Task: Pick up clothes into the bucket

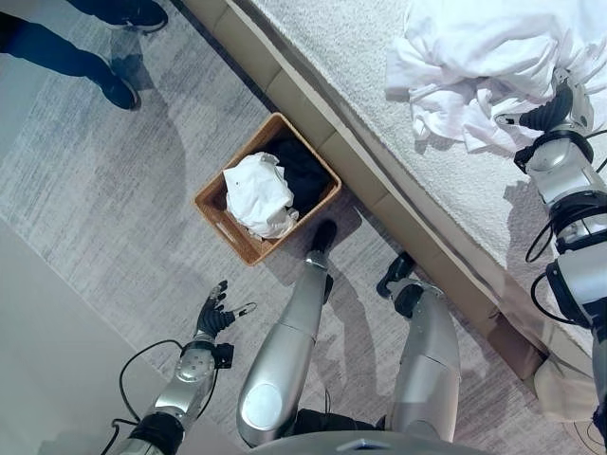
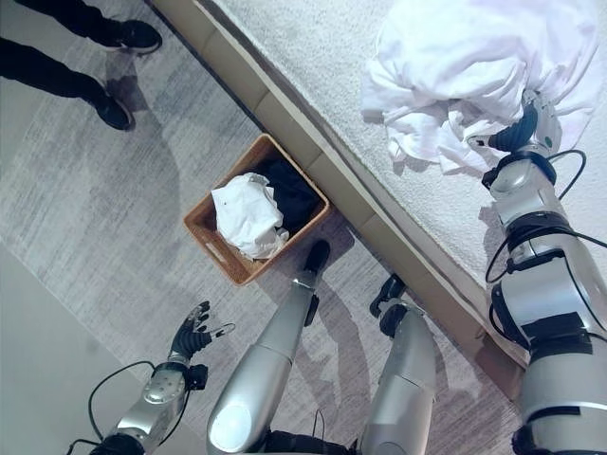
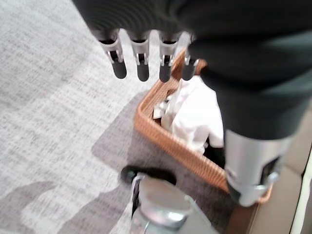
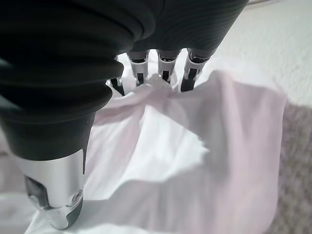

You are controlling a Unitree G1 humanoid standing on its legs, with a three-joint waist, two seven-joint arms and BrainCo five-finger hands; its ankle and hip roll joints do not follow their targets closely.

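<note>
White clothes (image 1: 474, 66) on the bed (image 1: 341, 57): right hand (image 4: 161, 73) fingertips buried, grip unclear, could slip short of the basket (image 1: 216, 204).

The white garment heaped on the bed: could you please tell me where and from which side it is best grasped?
I would pinch a raised fold on the white garment, coming down from above. It lies crumpled with ridges standing up, and the right hand already has its fingers at one.
</note>
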